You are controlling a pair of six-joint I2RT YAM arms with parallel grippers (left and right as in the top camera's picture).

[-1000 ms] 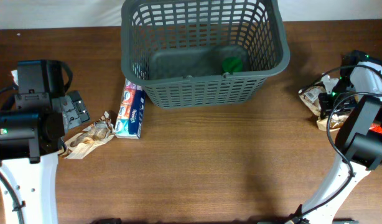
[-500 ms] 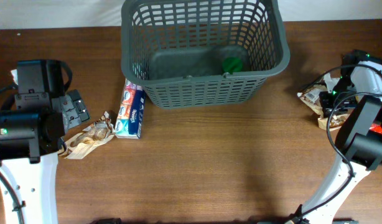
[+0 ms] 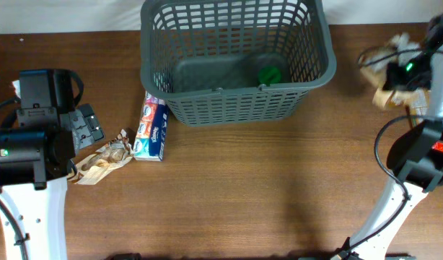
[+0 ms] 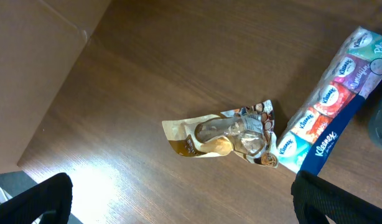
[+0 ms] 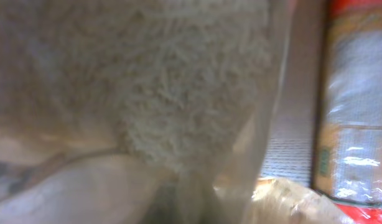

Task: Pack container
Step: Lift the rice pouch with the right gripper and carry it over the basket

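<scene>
The container (image 3: 236,108), a dark grey lattice basket, stands at the back centre with a green item (image 3: 269,74) on its floor. My right gripper (image 3: 410,69) is raised at the far right, level with the basket, shut on a pale crinkly food packet (image 3: 380,59) that hangs blurred beside it. In the right wrist view that clear packet (image 5: 178,93) of pale shreds fills the frame and hides the fingers. My left gripper (image 3: 85,129) hovers at the left, open and holding nothing (image 4: 185,214), above a brown snack packet (image 4: 225,134) and a tissue pack (image 4: 328,112).
The brown snack packet (image 3: 102,160) and the tissue pack (image 3: 151,128) lie side by side left of the basket's front corner. A red and orange packet (image 5: 359,93) shows at the right edge of the right wrist view. The table's left edge (image 4: 54,93) is near the left arm.
My right gripper has shut on the food packet and lifted it off the table, up and toward the back. The left arm, basket and left-side items have not moved.
</scene>
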